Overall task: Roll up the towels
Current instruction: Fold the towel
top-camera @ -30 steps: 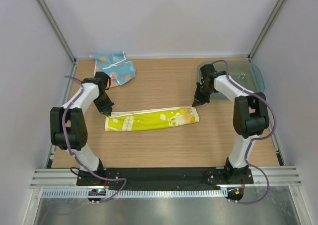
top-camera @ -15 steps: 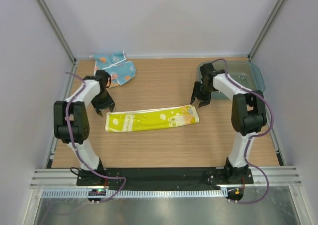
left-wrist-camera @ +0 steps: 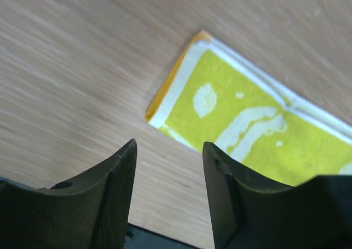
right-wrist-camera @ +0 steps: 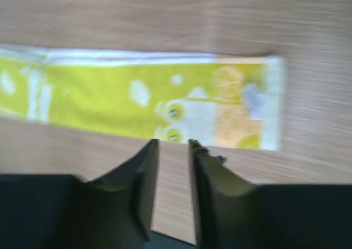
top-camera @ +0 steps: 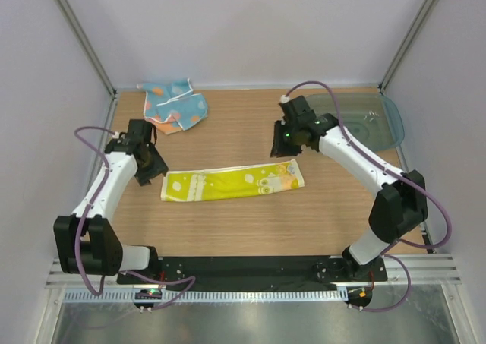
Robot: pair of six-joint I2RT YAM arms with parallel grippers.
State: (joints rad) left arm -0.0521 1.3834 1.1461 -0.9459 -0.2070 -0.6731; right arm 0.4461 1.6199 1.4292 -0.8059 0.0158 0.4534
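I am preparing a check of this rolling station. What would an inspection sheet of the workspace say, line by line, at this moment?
Surface: wooden table, no spills or marks seen.
Job's things: yellow towel lies flat as a long folded strip, not rolled; blue towel is crumpled at the far left corner, not rolled.
Clutter: translucent teal tray at the far right corner.
Jaws: on the left arm, open and empty, beside the strip's left end; on the right arm, a narrow gap, empty, near the strip's right end.
Cables: a purple cable runs along each arm, clear of both towels.
Surroundings: plain white walls with metal corner posts.
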